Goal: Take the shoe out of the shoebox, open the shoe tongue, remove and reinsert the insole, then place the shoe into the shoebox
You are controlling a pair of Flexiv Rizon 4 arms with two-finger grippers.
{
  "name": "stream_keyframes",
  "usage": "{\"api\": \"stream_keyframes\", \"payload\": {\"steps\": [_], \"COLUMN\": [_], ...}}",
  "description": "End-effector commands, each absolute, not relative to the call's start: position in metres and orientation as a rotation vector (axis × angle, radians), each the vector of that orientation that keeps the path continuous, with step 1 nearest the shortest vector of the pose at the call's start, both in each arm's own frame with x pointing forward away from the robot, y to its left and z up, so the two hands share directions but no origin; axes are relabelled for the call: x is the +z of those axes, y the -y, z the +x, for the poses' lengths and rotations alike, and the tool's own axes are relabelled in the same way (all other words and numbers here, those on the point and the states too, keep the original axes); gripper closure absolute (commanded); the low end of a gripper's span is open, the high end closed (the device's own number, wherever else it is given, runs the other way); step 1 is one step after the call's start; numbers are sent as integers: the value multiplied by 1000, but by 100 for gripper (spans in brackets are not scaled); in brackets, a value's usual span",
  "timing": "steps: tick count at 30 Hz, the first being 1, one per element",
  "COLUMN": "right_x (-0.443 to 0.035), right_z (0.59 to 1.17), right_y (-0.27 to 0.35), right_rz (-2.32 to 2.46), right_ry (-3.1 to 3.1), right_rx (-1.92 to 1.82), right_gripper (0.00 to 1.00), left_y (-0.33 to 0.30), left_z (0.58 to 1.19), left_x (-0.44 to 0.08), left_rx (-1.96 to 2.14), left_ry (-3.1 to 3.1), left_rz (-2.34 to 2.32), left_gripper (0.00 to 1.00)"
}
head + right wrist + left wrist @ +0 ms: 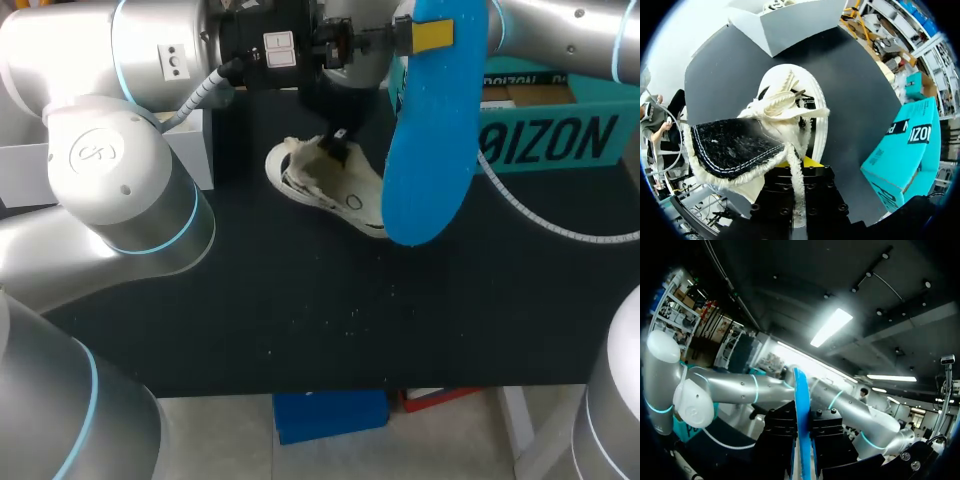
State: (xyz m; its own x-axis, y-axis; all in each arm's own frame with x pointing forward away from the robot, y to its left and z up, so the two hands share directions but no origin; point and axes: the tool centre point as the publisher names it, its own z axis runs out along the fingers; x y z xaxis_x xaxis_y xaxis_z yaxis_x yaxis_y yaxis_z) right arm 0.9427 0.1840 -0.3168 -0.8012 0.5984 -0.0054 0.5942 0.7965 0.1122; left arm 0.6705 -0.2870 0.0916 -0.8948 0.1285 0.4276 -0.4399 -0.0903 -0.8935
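Insole (435, 130) is out of the shoe, hanging long-end down from your left gripper (425, 35), which is clamped on its top end. In the left wrist view it runs edge-on straight between the fingers (780, 440). Shoe (330, 190) lies on the table (250, 300) right under your right gripper (796, 167). That gripper pinches the fleece edge of the tongue (735, 145) and holds it folded back off the opening. Box (550, 130) sits out to the side of the right gripper, beyond the insole, apart from the shoe

Handling, my read:
- Insole looks thin, light and bendy, so it will buckle if you ram it. The end grip is fine for steering; feed the free end in at a slant
- Shoe looks soft and light, likely to slide or tip on the mat, so the tongue hold is what steadies it
- Tongue is limp and the fleece may slip out of the pinch
- For the lift into the box, take the heel collar or a side wall, not the tongue

Hard to see:
- Shoe opening is behind the tongue in the right wrist view and under the gripper in the head view
- Insole covers one end of the shoe and part of the box in the head view
- Can't tell if the insole's lower end touches the shoe or hangs above it
- Left yellow tips don't show in the left wrist view
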Motion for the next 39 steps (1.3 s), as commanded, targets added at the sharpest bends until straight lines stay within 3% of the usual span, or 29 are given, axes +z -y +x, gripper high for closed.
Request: {"api": "stream_keyframes", "payload": {"steps": [1, 39], "right_x": [-309, -373], "right_z": [933, 930], "right_y": [-177, -187], "right_rz": [1627, 2106], "right_ry": [-2491, -2092], "right_rx": [305, 175], "right_gripper": [100, 100], "left_y": [289, 289], "left_z": [670, 670], "left_x": [92, 92], "left_rx": [2040, 2040], "left_ry": [1812, 1812], "left_rz": [342, 342], "left_gripper": [100, 100]}}
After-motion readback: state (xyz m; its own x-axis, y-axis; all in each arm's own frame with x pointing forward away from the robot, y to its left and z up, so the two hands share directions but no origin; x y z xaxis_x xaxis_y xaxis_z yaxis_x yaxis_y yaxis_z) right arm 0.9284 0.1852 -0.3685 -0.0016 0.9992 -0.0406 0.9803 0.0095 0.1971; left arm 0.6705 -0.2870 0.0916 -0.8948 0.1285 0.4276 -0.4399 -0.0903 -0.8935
